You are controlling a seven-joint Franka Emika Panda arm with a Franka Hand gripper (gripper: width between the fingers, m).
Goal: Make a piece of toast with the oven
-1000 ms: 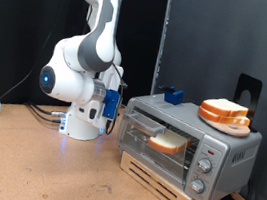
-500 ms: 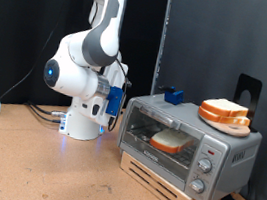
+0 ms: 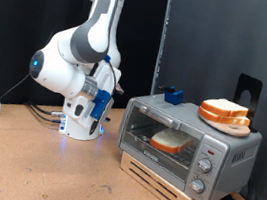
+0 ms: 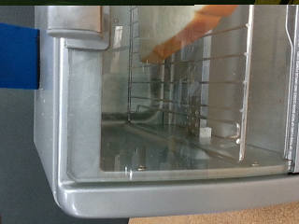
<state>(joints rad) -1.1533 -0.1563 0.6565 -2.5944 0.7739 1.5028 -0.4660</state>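
The oven (image 3: 192,125) stands on the exterior view's right with its glass door shut. The piece of toast (image 3: 171,141) lies on the wire rack inside, seen through the glass. My gripper (image 3: 100,105), with black fingers, hangs free a short way off the oven's left side and holds nothing. The wrist view looks through the oven's door glass (image 4: 168,103) at the rack, with the toast (image 4: 192,30) as an orange-brown streak. The small blue object on the oven's top shows at that frame's edge.
A plate with a pile of bread slices (image 3: 224,114) and a small blue object (image 3: 172,95) sit on the oven's top. The oven rests on a wooden pallet (image 3: 157,176). Its knobs (image 3: 202,169) face front right. Cables lie by the robot's base (image 3: 77,127).
The oven door, partly open a second ago, is now shut. The arm has since hardly moved and stays off the door.
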